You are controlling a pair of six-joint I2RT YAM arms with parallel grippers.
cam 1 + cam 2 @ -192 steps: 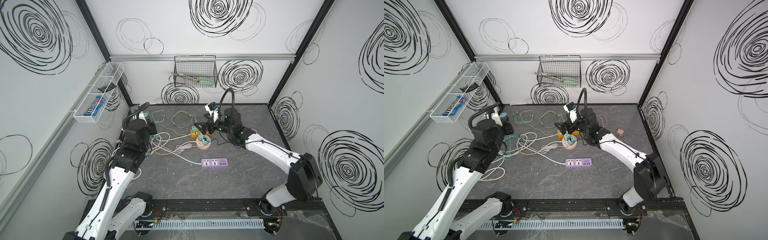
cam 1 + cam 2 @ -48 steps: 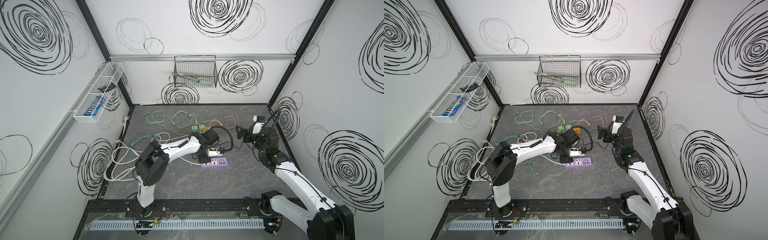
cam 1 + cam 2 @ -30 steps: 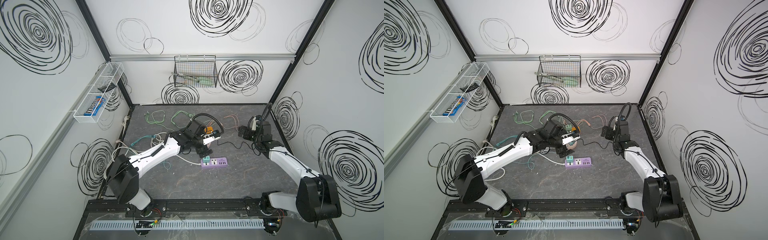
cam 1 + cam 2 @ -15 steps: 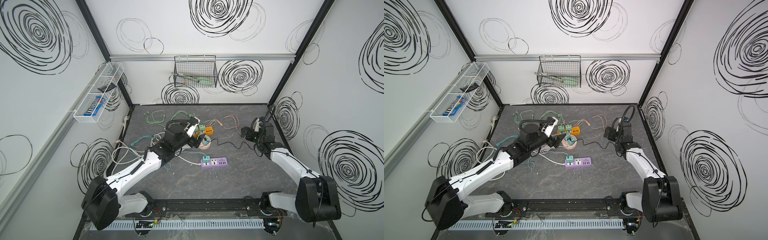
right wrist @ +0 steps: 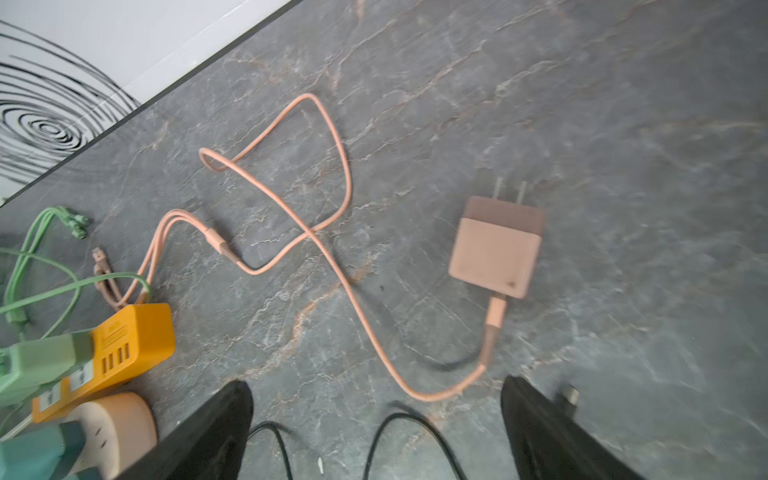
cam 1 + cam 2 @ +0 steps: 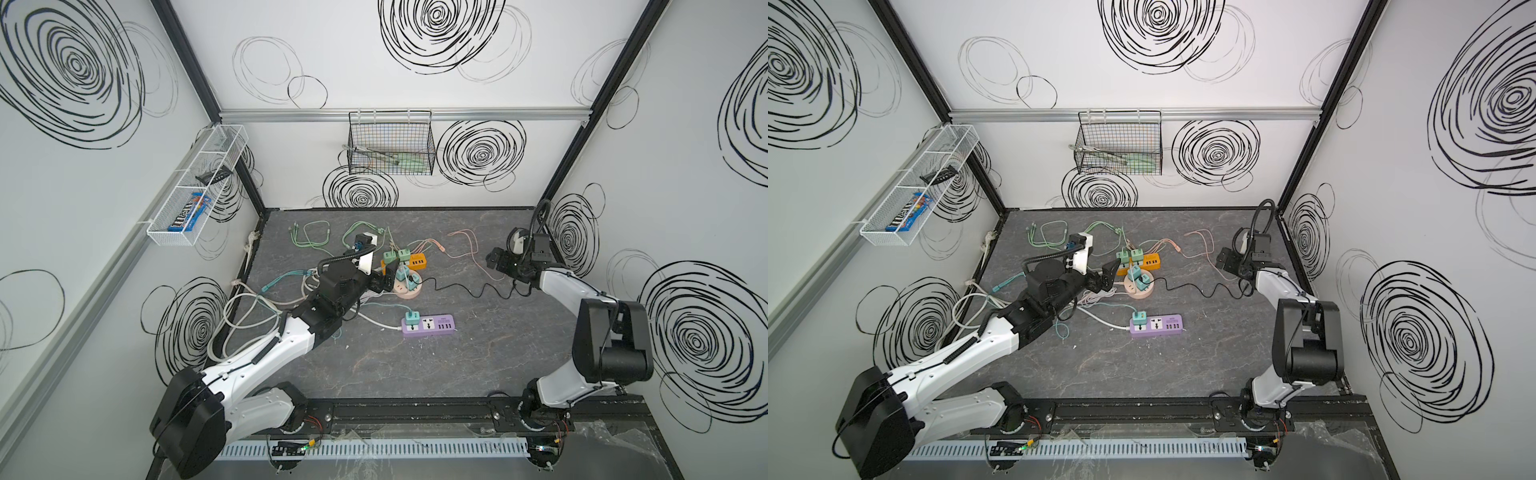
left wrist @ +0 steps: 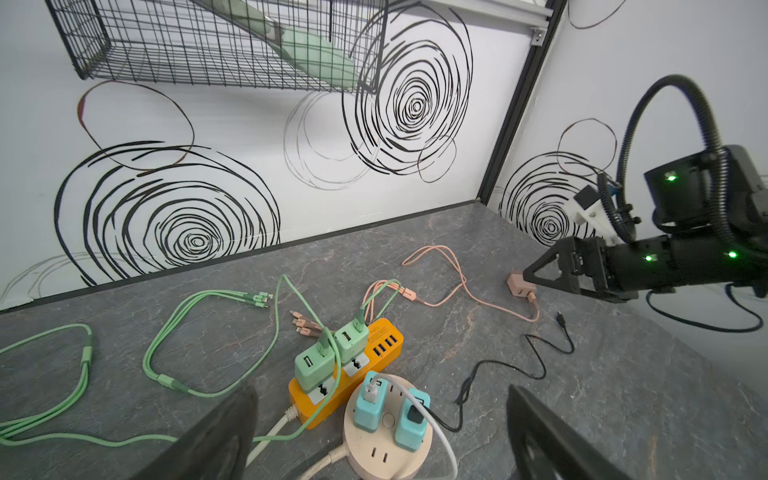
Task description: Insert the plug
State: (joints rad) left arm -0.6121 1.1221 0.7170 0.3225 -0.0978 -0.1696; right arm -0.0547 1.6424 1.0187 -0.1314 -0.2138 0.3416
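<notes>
In both top views the left claw (image 6: 1105, 277) sits a little left of the middle, near the round socket hub (image 6: 1139, 289). Its fingers are wide apart and hold nothing. An orange power strip (image 6: 1148, 260) lies just above the hub in the frame. A purple power strip (image 6: 1156, 325) lies lower down.

At the right side, close to the wall, the right claw (image 5: 376, 384) is wide open and empty. The pink plug (image 5: 496, 249) lies flat on the grey table (image 5: 623, 124) just ahead of that claw, not touching it. Its two prongs point away from the claw. Its pink cord (image 5: 332, 266) loops close to the gap between the fingers.
</notes>
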